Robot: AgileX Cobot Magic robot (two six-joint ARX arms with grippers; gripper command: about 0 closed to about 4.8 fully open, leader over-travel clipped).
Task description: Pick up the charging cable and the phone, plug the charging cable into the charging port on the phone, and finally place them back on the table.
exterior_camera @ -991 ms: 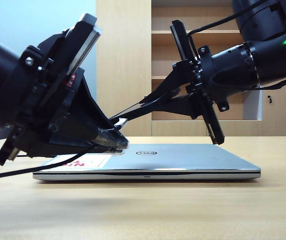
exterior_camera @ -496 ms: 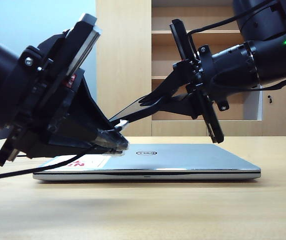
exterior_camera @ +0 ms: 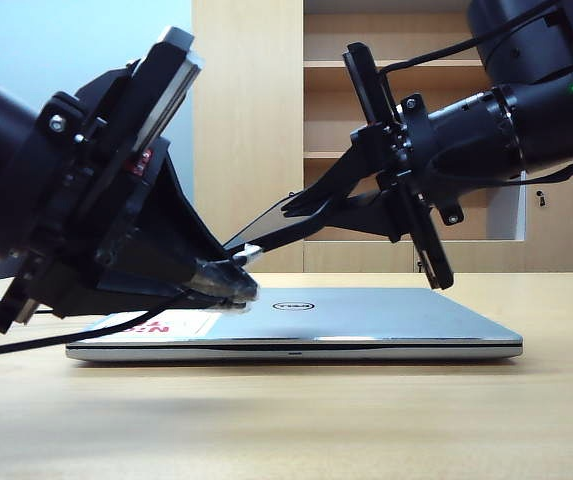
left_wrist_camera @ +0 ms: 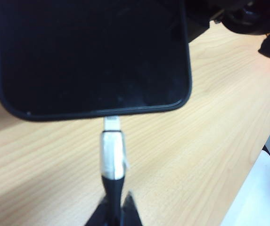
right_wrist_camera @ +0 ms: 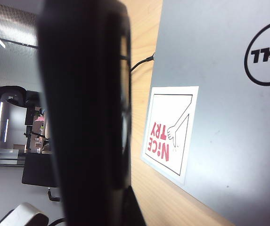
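Thin flat smartphone (left_wrist_camera: pixel 90 56): glossy black screen, black rim.
Metal plug tip of the charging cable (left_wrist_camera: pixel 112 148): silvery-white, on a black cord.
Wood-grain bench (exterior_camera: pixel 296 420): light brown with darker streaks.
Closed Dell laptop (exterior_camera: pixel 366 318): silver-grey lid, black ringed logo.
Rectangular sticker on the laptop lid (right_wrist_camera: pixel 170 132): white, thin black outline, red letters, line-drawn hand.
Left claw (left_wrist_camera: pixel 116 207): black.
Right claw (exterior_camera: pixel 244 250): black; a green light glows on its arm.
Shelf cabinet (exterior_camera: pixel 266 120): pale wood.
Wall (exterior_camera: pixel 56 50): pale blue.
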